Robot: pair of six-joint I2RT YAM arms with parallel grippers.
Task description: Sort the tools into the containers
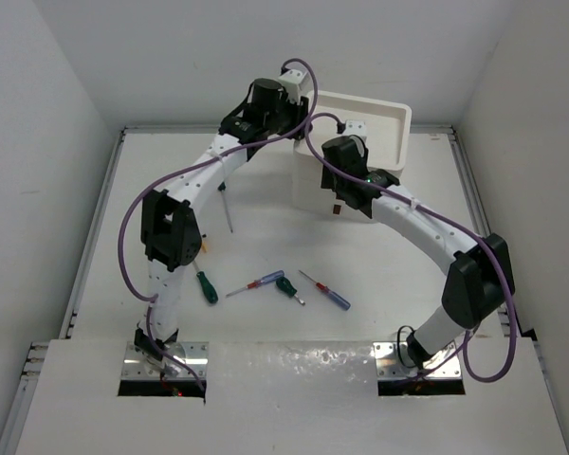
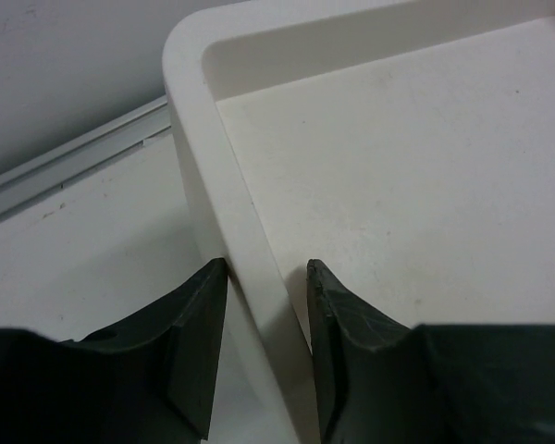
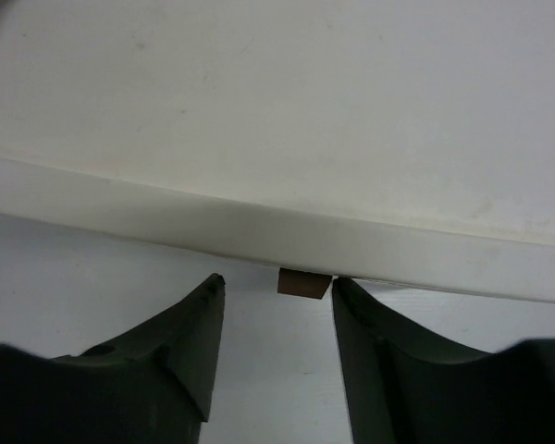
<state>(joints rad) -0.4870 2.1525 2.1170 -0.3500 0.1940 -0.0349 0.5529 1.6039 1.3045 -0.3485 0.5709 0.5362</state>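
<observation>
Left wrist view showed your left jaws straddling the rim of the white box-shaped drawer unit [image 2: 248,231]; whether they pinched it could not be told. Your right jaws stood spread around its red-brown front tab [image 3: 304,282]. Green-, red- and blue-handled screwdrivers [image 1: 266,282] lay on the white surface [image 1: 266,242] before the unit.

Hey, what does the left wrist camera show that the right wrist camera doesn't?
Only left wrist: the left gripper straddling the rim of the white drawer unit at a rounded corner, with its recessed top beyond. Only right wrist: the right gripper, jaws apart, either side of a small brown tab under a drawer's front edge. Both: that same white unit, close up.
</observation>
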